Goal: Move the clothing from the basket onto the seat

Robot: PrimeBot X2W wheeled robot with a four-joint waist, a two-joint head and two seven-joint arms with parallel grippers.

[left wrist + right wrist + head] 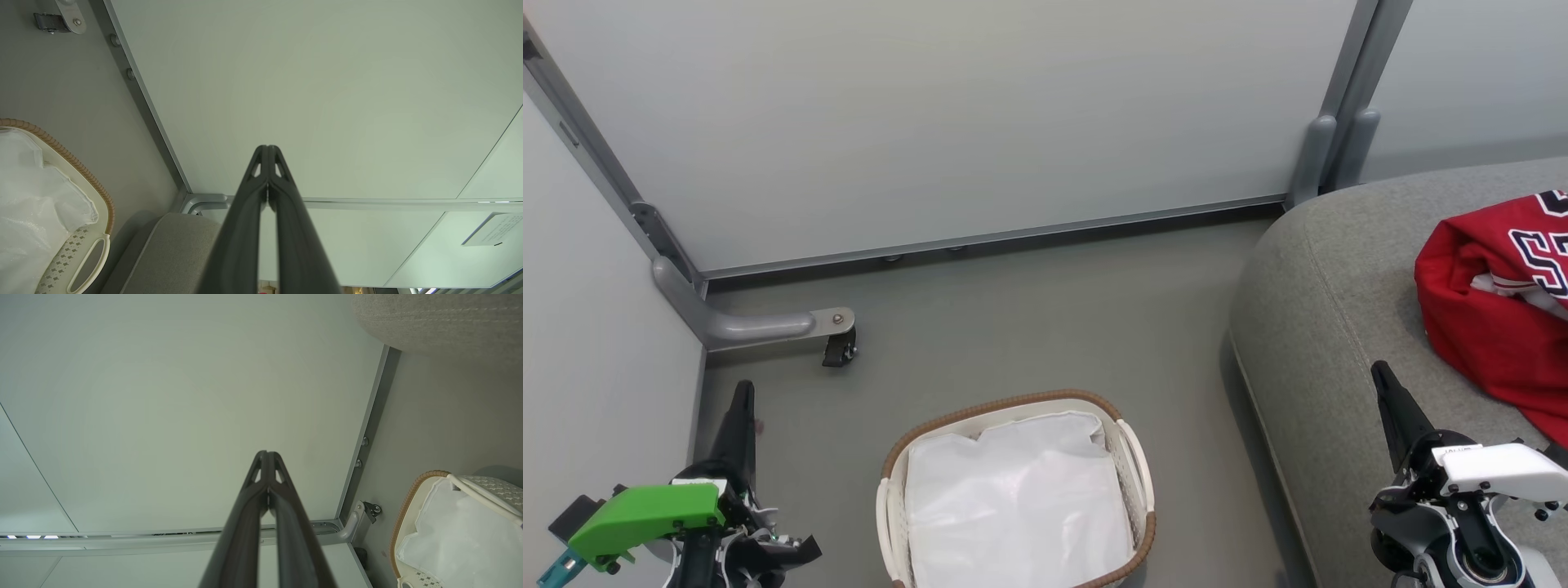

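Note:
The red clothing (1499, 310) with white trim and black-and-white lettering lies bunched on the grey seat (1327, 310) at the right. The cream basket (1137, 457) with a brown woven rim stands on the floor at bottom centre, holding just its white liner (1013, 498). My left gripper (742, 392) is shut and empty at the lower left, left of the basket. My right gripper (1382, 374) is shut and empty over the seat's front edge, left of the clothing. In both wrist views the fingertips (267, 150) (266, 455) meet, pointing at the pale wall panel.
Pale partition panels (947, 122) with grey metal frames wall in the back and left. A grey bracket with a small black caster (840, 347) sits on the floor at the left corner. Grey floor (1045, 327) lies between basket, wall and seat.

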